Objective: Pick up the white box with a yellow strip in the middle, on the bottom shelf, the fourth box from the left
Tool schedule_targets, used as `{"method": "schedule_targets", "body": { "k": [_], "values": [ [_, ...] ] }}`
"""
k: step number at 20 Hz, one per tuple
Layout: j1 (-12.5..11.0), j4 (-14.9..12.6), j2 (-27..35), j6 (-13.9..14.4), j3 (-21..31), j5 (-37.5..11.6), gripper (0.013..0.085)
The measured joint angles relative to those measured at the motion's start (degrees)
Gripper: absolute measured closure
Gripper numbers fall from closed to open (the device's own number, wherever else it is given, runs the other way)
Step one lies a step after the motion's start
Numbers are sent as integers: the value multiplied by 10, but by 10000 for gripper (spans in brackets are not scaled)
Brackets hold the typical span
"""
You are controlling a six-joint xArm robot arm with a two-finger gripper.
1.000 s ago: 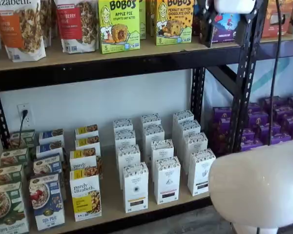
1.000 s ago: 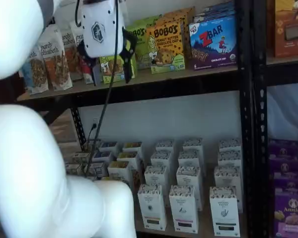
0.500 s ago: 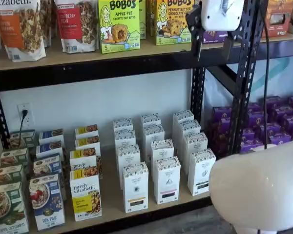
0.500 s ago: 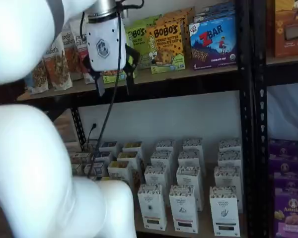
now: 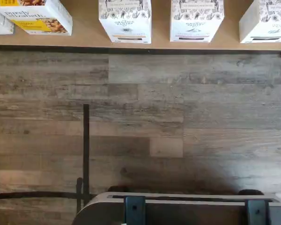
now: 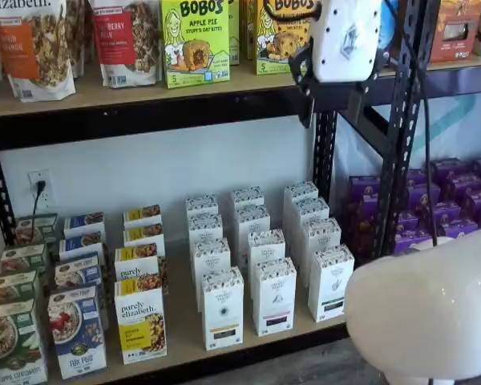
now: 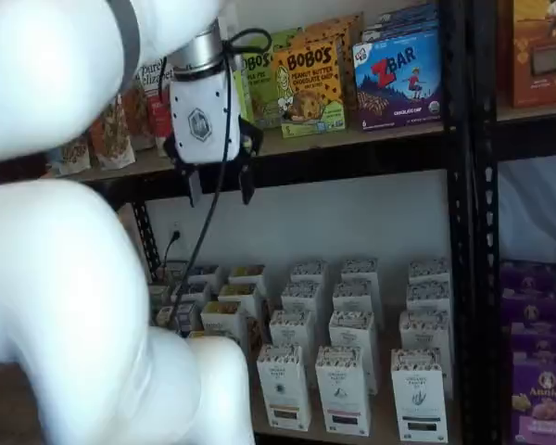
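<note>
Presently: white box (image 6: 222, 308), light stiff carton; we would pinch its narrow sides. Hand (image 7: 221, 185) at twelve o'clock, open, empty.

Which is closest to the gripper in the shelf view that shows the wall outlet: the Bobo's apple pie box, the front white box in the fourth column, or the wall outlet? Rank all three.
From the gripper, fingers open, up by the top shelf:
1. Bobo's apple pie box, on the top shelf, to its left.
2. White box, front of the bottom shelf, well below.
3. Wall outlet, far left on the wall.
</note>
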Motion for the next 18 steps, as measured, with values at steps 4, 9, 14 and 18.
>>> {"method": "schedule_targets", "body": {
  "k": [4, 9, 14, 18],
  "values": [
    [8, 4, 4, 7, 26, -30, 130],
    [21, 6, 4, 17, 59, -66, 130],
    [36, -3, 7, 31, 88, -95, 130],
    [56, -23, 15, 51, 119, -124, 130]
  ]
}}
